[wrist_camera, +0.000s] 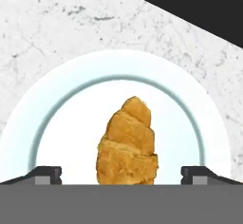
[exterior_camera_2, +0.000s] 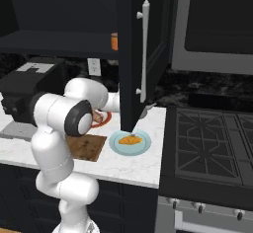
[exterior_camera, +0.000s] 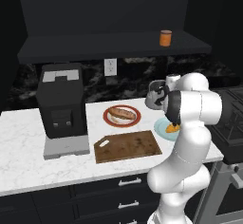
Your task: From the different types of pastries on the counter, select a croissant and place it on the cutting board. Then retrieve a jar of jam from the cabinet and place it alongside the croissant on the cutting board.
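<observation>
Here the jaws stand spread wide, one tip to either side of the croissant point(wrist_camera: 127, 144), which lies between them on its pale blue-rimmed plate point(wrist_camera: 71, 104) on the marble surface point(wrist_camera: 57, 23), evidently lined up for a straddling pinch.

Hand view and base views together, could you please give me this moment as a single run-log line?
phase: pre-grasp | gripper: open, astride croissant | croissant: on pale blue plate | cutting board: bare | jar of jam: on cabinet shelf
</observation>
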